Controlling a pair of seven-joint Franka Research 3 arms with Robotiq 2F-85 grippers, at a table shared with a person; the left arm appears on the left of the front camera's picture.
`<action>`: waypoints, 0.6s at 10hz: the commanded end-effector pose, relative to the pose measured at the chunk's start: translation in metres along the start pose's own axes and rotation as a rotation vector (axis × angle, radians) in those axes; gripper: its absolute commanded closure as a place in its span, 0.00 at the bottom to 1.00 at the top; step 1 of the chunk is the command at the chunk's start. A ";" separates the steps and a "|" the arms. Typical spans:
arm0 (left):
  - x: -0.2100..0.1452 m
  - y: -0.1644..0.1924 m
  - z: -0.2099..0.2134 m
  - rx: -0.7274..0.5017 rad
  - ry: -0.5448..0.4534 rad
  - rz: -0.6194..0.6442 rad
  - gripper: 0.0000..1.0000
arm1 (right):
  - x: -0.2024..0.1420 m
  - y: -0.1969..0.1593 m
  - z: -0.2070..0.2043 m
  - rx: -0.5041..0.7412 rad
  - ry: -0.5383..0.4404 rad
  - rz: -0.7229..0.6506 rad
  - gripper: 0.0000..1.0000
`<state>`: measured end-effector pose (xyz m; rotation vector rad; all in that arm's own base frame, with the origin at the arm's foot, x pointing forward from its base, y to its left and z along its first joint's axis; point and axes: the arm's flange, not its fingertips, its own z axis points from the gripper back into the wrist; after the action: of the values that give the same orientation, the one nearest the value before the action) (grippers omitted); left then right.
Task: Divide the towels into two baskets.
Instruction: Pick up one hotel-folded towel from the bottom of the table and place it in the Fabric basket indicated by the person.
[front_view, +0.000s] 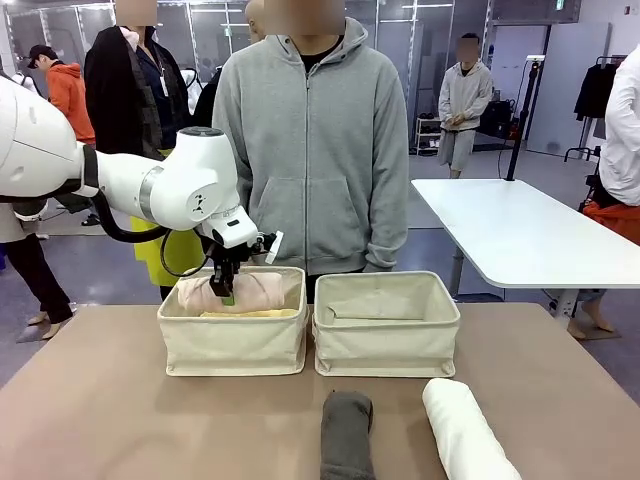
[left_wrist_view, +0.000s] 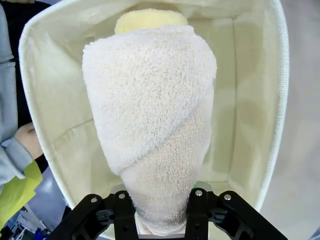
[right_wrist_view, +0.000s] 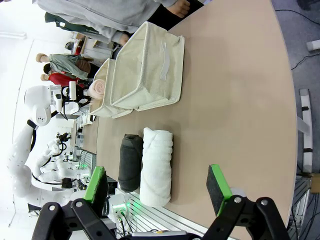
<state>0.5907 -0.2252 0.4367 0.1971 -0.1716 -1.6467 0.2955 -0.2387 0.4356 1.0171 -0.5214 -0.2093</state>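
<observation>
The cream towel roll (left_wrist_view: 150, 115), judged soft, light and compressible, is clamped across its girth by the left gripper (left_wrist_view: 162, 214) inside the left basket (front_view: 232, 345), over the pale yellow towel (left_wrist_view: 150, 20).

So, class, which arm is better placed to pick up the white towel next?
Right. The right hand is open and empty, with the white towel lying right in front of it; the left hand is shut on the cream towel inside the left basket.
</observation>
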 end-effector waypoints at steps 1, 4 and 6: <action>0.000 0.006 -0.001 0.020 0.017 -0.030 0.44 | -0.001 0.002 0.002 0.004 -0.004 0.007 0.00; 0.000 0.003 -0.002 0.014 0.021 -0.036 0.00 | -0.001 0.002 0.002 0.004 -0.004 0.007 0.00; -0.003 -0.001 0.003 0.017 0.018 -0.036 0.00 | -0.001 0.002 0.002 0.004 -0.004 0.007 0.00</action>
<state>0.5910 -0.2289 0.4337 0.2060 -0.1644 -1.6624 0.2955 -0.2387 0.4356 1.0171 -0.5214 -0.2093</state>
